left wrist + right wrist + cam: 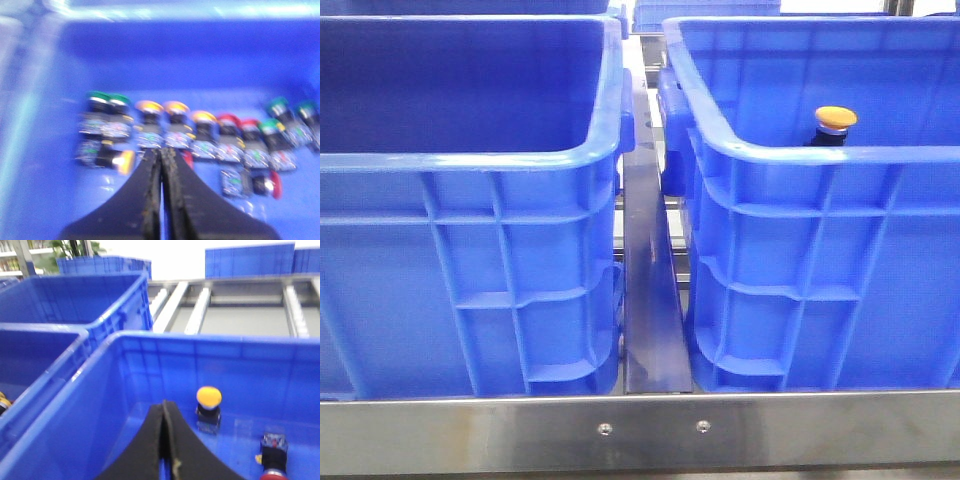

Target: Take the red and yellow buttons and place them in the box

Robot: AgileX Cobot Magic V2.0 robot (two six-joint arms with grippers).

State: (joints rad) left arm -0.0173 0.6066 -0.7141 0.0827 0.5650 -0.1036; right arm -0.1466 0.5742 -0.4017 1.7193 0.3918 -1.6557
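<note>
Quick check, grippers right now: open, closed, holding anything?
Left gripper: closed, holding nothing.
Right gripper: closed, holding nothing.

Brushed steel front rail with two small screws, running across the near edge. Flat grey metal divider strip lying between the two crates. Green-, yellow- and red-capped push buttons standing in a row, picture blurred. Grey metal roller bars beyond the crates. Further blue crates and a green plant far behind.
</note>
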